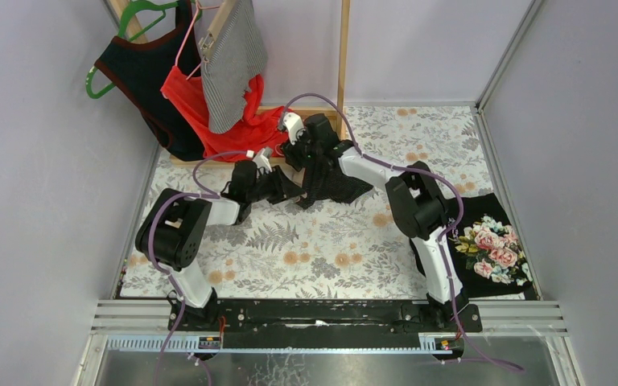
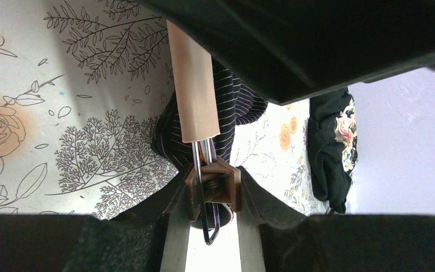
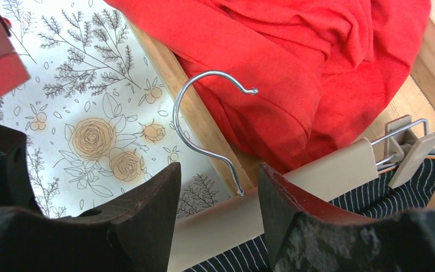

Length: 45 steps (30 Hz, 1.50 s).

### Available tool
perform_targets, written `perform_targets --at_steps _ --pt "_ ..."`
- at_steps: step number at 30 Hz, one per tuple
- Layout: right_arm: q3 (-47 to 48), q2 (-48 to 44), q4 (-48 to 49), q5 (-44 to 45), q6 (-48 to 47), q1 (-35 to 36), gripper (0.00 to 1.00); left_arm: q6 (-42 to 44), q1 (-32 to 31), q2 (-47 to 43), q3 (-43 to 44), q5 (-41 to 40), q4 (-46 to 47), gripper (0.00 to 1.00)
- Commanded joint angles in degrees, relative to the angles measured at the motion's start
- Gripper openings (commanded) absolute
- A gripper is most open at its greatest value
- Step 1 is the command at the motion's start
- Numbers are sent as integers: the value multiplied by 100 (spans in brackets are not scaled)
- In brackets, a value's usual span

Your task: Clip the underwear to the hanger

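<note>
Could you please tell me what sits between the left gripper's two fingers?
The hanger's clip, at the end of its wooden bar, is pinched between the left gripper's fingers; the left wrist view shows it.

- A table [image 1: 322,257] covered with a cloth printed in grey leaves and orange roses.
- A wooden rack stands along the table's far edge, with one upright post [image 1: 342,56] near the middle of that edge.
- A black top [image 1: 141,72] with dark red trim hangs on a green hanger [image 1: 141,12] above the far-left corner.
- A red garment [image 1: 225,121] hangs from a pink hanger [image 1: 183,36]. Its lower part is bunched on the rack's base.
- A grey striped garment [image 1: 233,60] hangs in front of the red one.
- A black cloth with pink flowers [image 1: 491,241] lies at the right edge, toward the near corner.
- A metal rail [image 1: 330,315] runs along the near edge.
</note>
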Motion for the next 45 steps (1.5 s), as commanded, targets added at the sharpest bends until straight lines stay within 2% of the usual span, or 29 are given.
perform_targets --at_steps 1,7,10,12,14,17,19,21,24,27,32,33,39,45 --pt "330 49 29 134 -167 36 59 154 -68 -185 169 -47 9 17" --pt "396 238 133 244 -257 32 53 204 -100 -317 116 -104 -82 17" --pt "444 349 209 242 -287 21 48 259 -113 -414 90 -162 -180 17" --pt "419 395 325 229 -278 19 40 271 -125 -453 73 -178 -203 17" --pt "409 441 400 240 -230 14 37 278 -131 -464 61 -194 -223 17" --pt "198 415 657 266 -180 10 20 285 -128 -480 35 -200 -233 17" --pt "-131 286 1030 307 -142 10 14 281 -131 -487 35 -207 -241 17" --pt "-423 127 1353 405 -109 10 0 280 -131 -496 49 -261 -296 22" --pt "-889 -163 1783 489 -93 10 0 261 -131 -498 99 -382 -450 34" --pt "-1103 -337 1955 510 -101 10 0 164 -131 -486 166 -480 -568 53" --pt "-1477 -611 2227 532 -128 10 0 -53 -119 -585 244 -506 -736 70" --pt "-1529 -661 2240 544 -159 9 0 -68 -107 -641 265 -512 -817 77" --pt "-2018 -1072 2451 637 -339 10 0 -183 143 -1088 346 -539 -1337 83" --pt "-2344 -1537 2484 372 -375 10 0 158 360 -1412 871 -610 -2230 81"
